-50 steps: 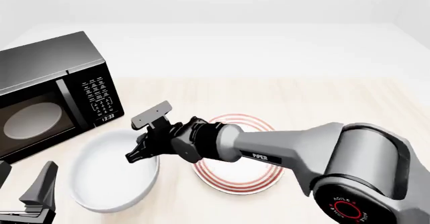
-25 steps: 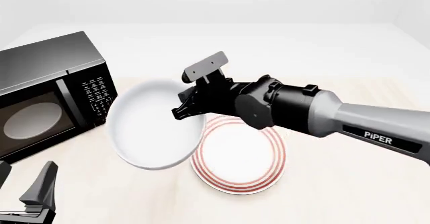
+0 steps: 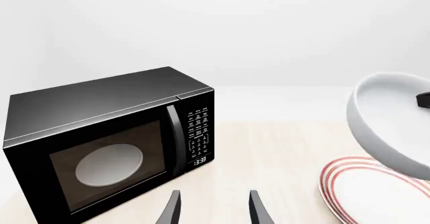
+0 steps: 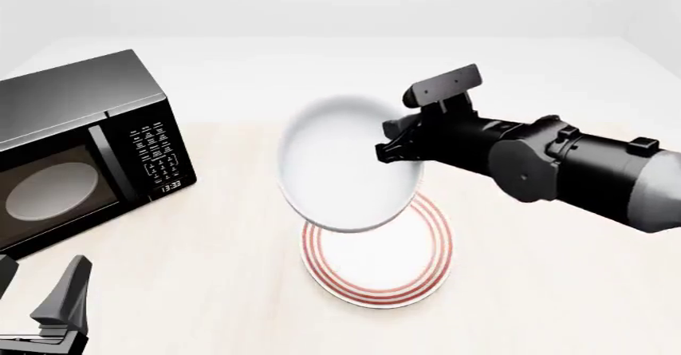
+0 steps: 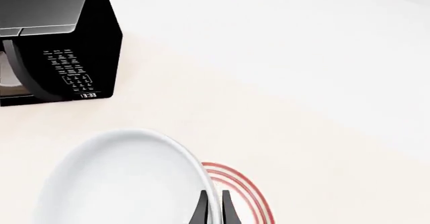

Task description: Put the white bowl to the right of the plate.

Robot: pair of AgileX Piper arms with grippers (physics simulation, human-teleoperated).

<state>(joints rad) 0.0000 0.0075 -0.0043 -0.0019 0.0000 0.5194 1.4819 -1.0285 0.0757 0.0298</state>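
The white bowl (image 4: 346, 163) hangs tilted in the air over the far-left part of the red-ringed plate (image 4: 383, 269), which lies flat on the table. My right gripper (image 4: 390, 149) is shut on the bowl's right rim. In the right wrist view the bowl (image 5: 124, 181) fills the lower part, its rim pinched between the fingers (image 5: 201, 211), with the plate's rings (image 5: 245, 194) beyond it. My left gripper (image 4: 37, 295) sits open and empty at the near left corner. Its wrist view shows the bowl (image 3: 396, 126) above the plate (image 3: 376, 196).
A black microwave (image 4: 85, 143) with its door closed stands at the left of the table, a pale disc behind its window. It also shows in the left wrist view as the microwave (image 3: 114, 141). Light wooden tabletop (image 4: 553, 291) lies right of the plate.
The right arm lifted the bowl off the table left of the plate and carried it up and rightward; it now hangs over the plate. The left arm has stayed put.
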